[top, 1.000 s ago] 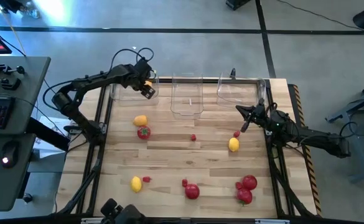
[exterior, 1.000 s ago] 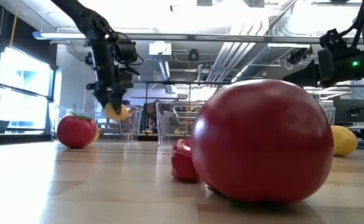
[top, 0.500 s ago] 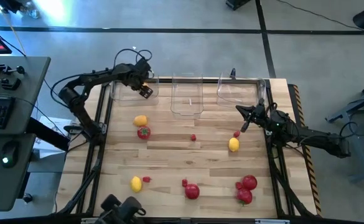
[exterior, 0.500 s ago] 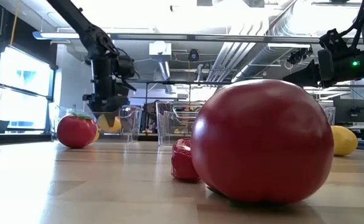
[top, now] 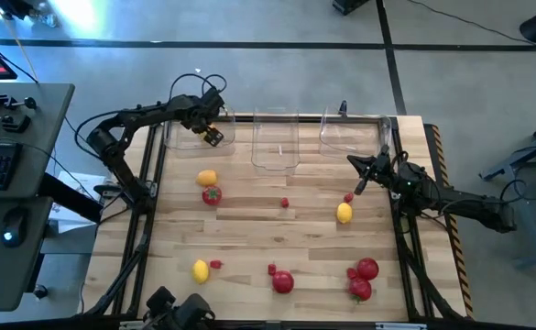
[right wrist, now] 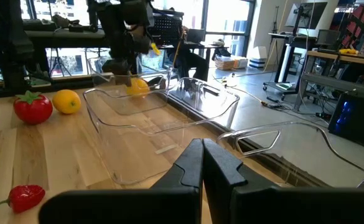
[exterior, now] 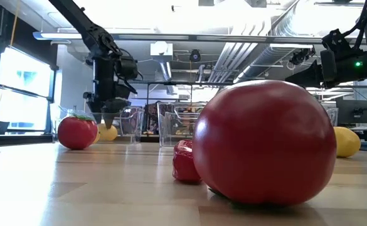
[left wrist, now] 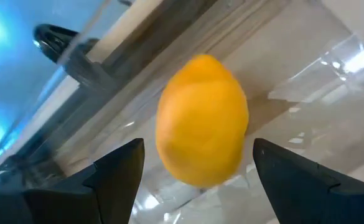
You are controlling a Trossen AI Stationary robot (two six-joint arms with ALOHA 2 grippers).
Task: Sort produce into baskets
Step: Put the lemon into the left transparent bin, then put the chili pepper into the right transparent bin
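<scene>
1. High view: the left end effector reaches over the leftmost basket at the far edge of the bench. A second ago a yellow lemon showed between its fingers; now they have opened, so the lemon has been let go into that basket. My reading is that one lemon is now sorted while most produce waits: another lemon and a green-topped red fruit lie on the bench nearer the camera side of this end effector, well apart from it. The middle basket and right basket look empty.

2. High view, right arm: the right end effector waits raised by the right basket with fingers pressed shut, holding nothing; a small red berry and a third lemon lie just beside it.

3. Low view: the left end effector points straight down from a steeply bent arm, and the released lemon sits just below its tips.

4. Left wrist view: the two dark fingers stand wide apart, and the released lemon lies beyond them, touching neither, against the clear basket wall.

5. Right wrist view: the shut fingers point toward the clear baskets.
</scene>
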